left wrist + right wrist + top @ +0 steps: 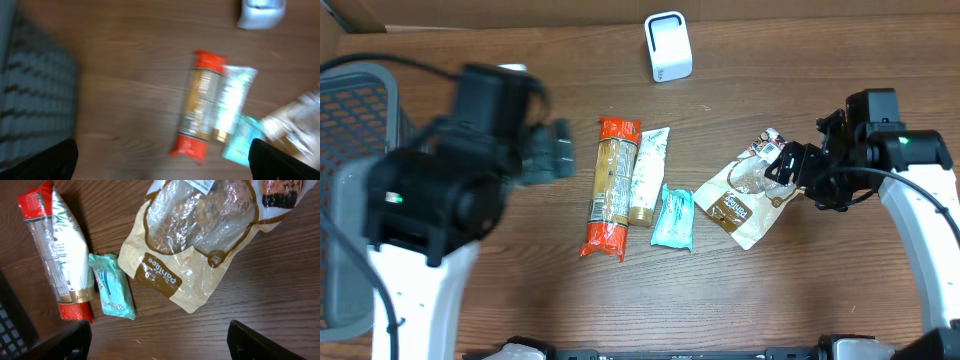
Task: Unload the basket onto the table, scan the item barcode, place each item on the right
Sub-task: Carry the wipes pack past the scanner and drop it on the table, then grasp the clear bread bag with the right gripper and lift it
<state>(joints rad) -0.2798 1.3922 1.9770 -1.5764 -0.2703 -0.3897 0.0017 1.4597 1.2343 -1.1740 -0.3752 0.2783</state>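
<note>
Several packaged items lie mid-table: a clear pack with red ends, a white pouch, a small teal pack and a brown-and-white bag. A white scanner stands at the back. My right gripper hovers at the bag's right edge. In the right wrist view it is open over bare wood, with the bag just ahead of the fingers. My left gripper hangs high left of the items. In the blurred left wrist view it is open, with the red-ended pack below.
A grey mesh basket stands at the table's left edge and also shows as the basket in the left wrist view. A cardboard wall runs along the back. Bare wood lies between the items and the front edge.
</note>
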